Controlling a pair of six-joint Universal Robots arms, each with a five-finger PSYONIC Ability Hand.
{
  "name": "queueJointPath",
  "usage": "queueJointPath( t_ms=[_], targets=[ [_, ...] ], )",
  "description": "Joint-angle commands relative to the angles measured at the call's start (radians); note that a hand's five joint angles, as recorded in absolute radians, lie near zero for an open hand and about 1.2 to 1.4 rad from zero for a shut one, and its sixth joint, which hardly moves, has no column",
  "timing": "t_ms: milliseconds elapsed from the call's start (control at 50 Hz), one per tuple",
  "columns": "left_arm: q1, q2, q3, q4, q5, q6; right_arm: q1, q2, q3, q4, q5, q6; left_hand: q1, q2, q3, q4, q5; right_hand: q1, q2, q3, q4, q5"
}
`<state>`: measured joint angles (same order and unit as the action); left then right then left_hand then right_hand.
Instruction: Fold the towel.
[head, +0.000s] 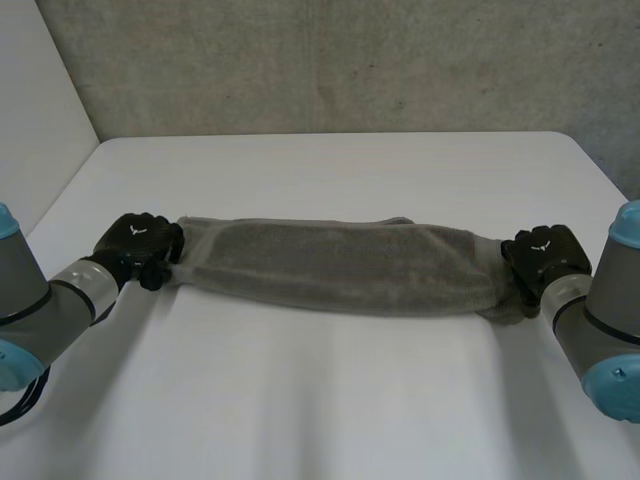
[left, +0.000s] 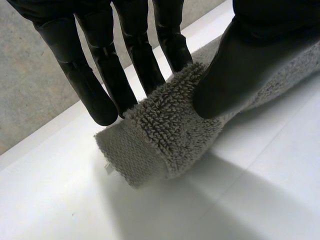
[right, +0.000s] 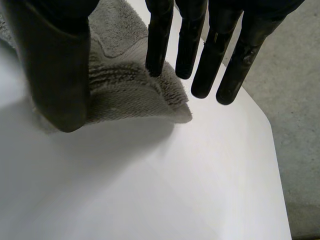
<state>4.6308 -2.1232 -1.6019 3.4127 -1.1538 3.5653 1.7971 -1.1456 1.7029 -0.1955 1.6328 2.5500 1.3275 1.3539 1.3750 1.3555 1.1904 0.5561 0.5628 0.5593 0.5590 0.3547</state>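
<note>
**Towel stretched between both hands on a white desk**

A smooth white desk (head: 330, 400) fills the foreground; behind it stands a rough grey concrete wall (head: 350, 60), with a plain white panel (head: 40, 100) at the robot's left. A grey terry-cloth towel (head: 340, 262), folded into a long narrow band, lies across the middle of the desk from side to side; the black left hand (head: 135, 243) is at its left end and the black right hand (head: 545, 258) at its right end.

From the head view the hands simply meet the cloth; the wrist views show the grip. In the left wrist view the looped pile and flat woven border of the towel end (left: 160, 135) sit between the straight fingers (left: 102, 90) behind and the thumb (left: 240, 70) pressed on top, so the end is pinched; a shadow lies on the desk beneath it. In the right wrist view the thumb (right: 55, 75) bears on the cloth (right: 130, 90) while the straight fingers (right: 200, 55) stand on its far side, the nearest one touching it, so this end is pinched too; its corner juts out past them above its own shadow.
</note>
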Motion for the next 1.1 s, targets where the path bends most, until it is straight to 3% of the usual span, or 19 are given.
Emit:
queueJointPath(
  t_ms=[20,480,680,760,820,940,1100],
  targets=[
    [-0.003,0.025,-0.030,0.000,0.000,0.001,-0.007,-0.006,0.021,0.016,-0.005,0.107,0.069,0.042,0.021,0.041,0.031,-0.048,-0.055,-0.052,-0.051,-0.021],
    [0.019,0.020,-0.006,0.003,-0.007,-0.002,-0.010,-0.045,0.060,0.030,-0.093,0.328,0.069,0.042,0.021,0.041,0.031,-0.013,-0.020,-0.016,-0.016,0.014],
    [0.020,0.023,0.004,0.005,-0.011,-0.010,-0.007,0.072,0.024,0.008,-0.085,0.328,0.069,0.042,0.021,0.041,0.031,0.010,0.004,0.007,0.007,0.037],
    [0.026,0.025,0.004,0.005,-0.011,-0.026,-0.008,0.110,0.003,0.005,-0.067,0.306,0.069,0.042,0.021,0.041,0.031,0.145,0.138,0.142,0.142,0.172],
    [0.026,0.025,0.004,0.003,-0.011,-0.040,-0.010,0.093,0.003,-0.004,-0.036,0.280,0.069,0.042,0.021,0.041,0.031,0.312,0.306,0.309,0.309,0.339],
    [0.028,0.025,0.004,0.002,-0.011,-0.051,-0.009,-0.005,0.043,-0.071,0.010,0.214,0.069,0.042,0.021,0.041,0.031,0.301,0.294,0.298,0.298,0.328],
    [0.026,0.026,-0.004,0.000,-0.009,-0.051,0.002,0.004,0.047,-0.079,0.019,0.194,0.069,0.042,0.021,0.041,0.031,0.292,0.286,0.289,0.289,0.319]
  ],
)
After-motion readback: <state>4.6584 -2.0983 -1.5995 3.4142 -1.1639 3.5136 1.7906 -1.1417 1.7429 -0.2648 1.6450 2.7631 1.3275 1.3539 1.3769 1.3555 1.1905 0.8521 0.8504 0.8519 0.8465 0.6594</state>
